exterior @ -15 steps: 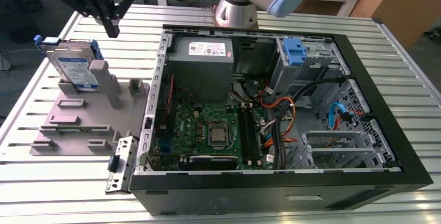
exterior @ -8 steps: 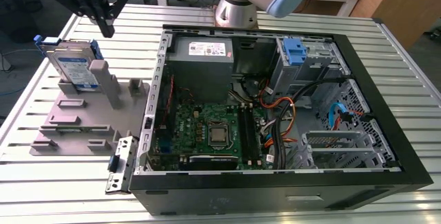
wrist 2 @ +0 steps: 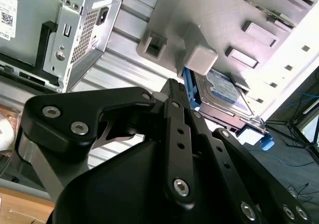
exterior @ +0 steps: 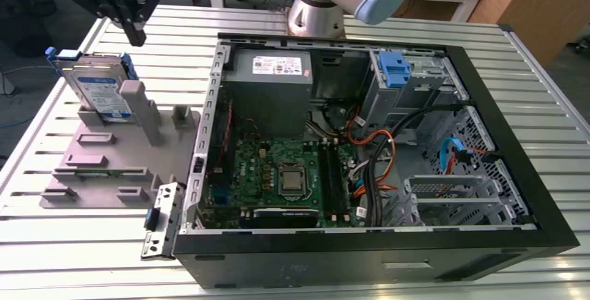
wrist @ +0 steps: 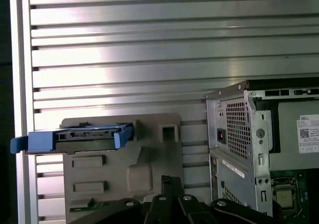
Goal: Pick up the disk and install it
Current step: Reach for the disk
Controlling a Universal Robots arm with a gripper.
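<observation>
While my claw (exterior: 137,38) hangs with fingers pressed together, gripping nothing, the disk (exterior: 98,87) stands on edge in the grey holder (exterior: 101,149) just below me. Descending this narrow, I risk striking its top edge and toppling it.
</observation>
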